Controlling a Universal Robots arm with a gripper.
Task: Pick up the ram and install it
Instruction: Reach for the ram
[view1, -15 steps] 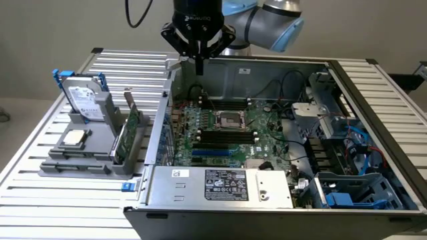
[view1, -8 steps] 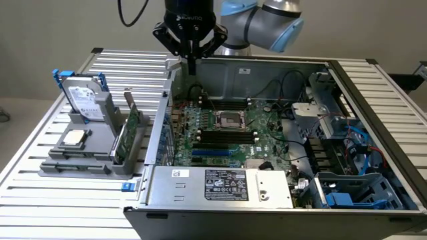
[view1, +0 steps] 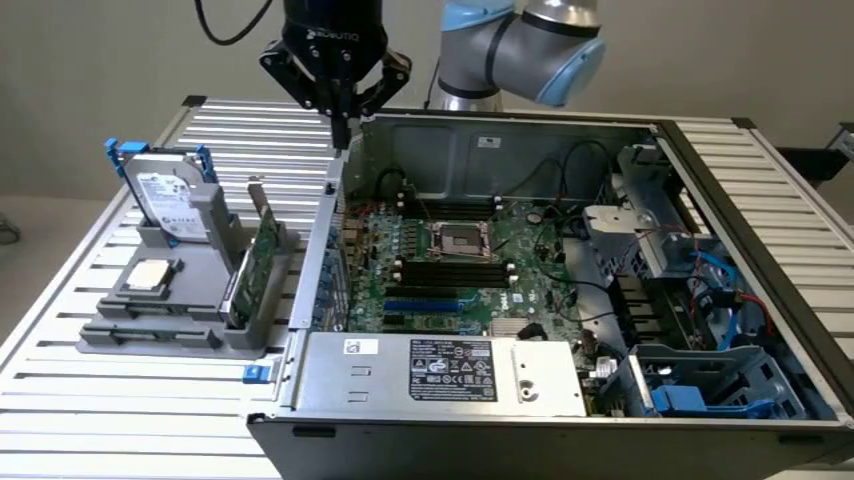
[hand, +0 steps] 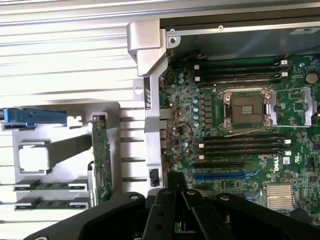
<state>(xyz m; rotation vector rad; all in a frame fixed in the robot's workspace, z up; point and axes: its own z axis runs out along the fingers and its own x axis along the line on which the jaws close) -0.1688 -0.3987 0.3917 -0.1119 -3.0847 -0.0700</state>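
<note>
The hand (view1: 343, 132) hangs above the computer case (view1: 561, 135) edge, fingers pressed together and holding nothing. The ram (hand: 50, 186) sits in the grey rack (view1: 174, 345) on the worktop (view1: 107, 410) — well apart, toward the exterior view's left and lower, its long axis across the rack.

Top of the frame: silver-grey arm (view1: 527, 45) with pale blue joint caps; up left, a black gripper (view1: 342, 130) with pale lettering, black cable (view1: 214, 25) looping beside it.
</note>
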